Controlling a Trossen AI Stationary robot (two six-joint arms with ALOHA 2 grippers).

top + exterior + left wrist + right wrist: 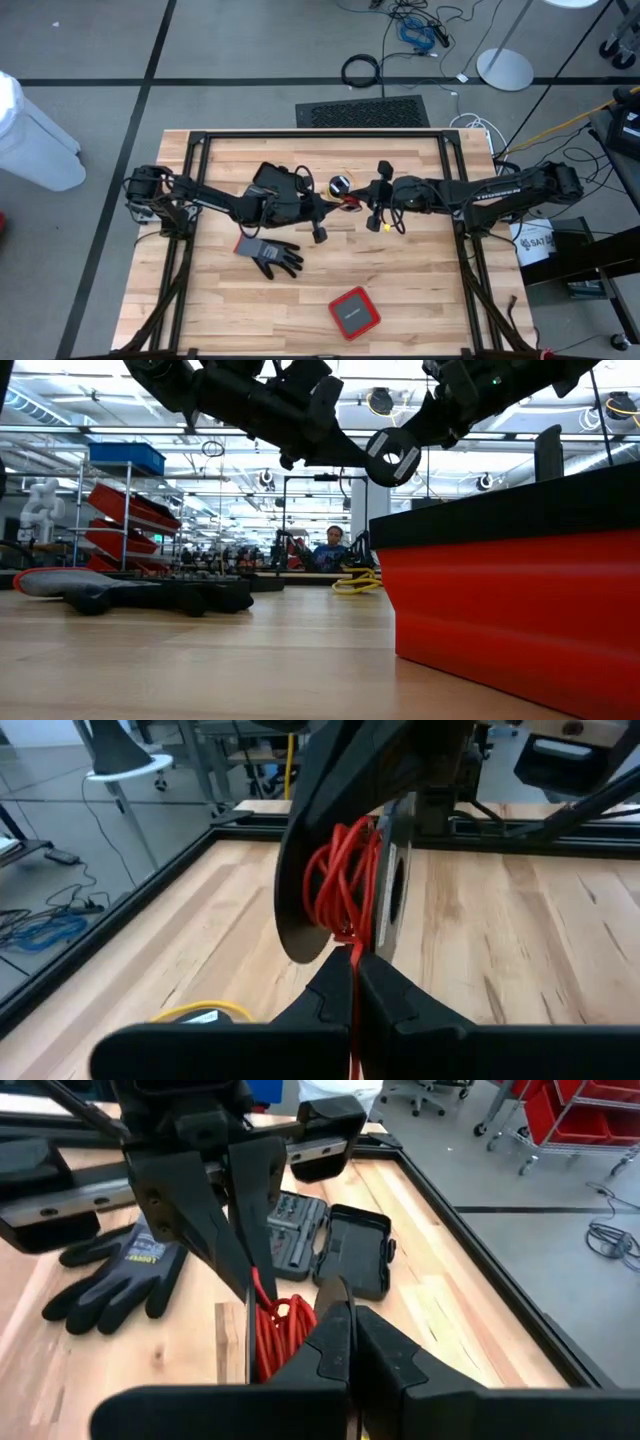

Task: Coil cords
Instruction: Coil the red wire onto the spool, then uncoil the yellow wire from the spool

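The red cord (343,885) is a small coil held up over the middle of the table, between my two grippers; it also shows in the right wrist view (284,1332). It sits between a dark round disc (296,910) and a grey plate with a hole (390,890). My left gripper (352,988) comes from the table's left and is shut on a strand below the coil. My right gripper (347,1325) comes from the right and is shut at the coil. The yellow cord (354,582) lies on the table under them. My left gripper pinches one red strand (352,960) between its two fingertips, just where it leaves the coil's underside. The fingers come almost level from the table's left. The short piece from coil to fingers runs straight. My right gripper is shut with the red coil's turns (296,1318) right at its fingertips, coming from the table's right and slanting slightly down. Its own fingers hide the place of contact. The coil hangs clear of the table.
A grey glove (272,255) lies near the left gripper, an open black tool case (272,178) behind it, a red box (354,312) near the front edge. A small round black thing (340,185) is beside the grippers. A black metal frame (320,134) borders the table.
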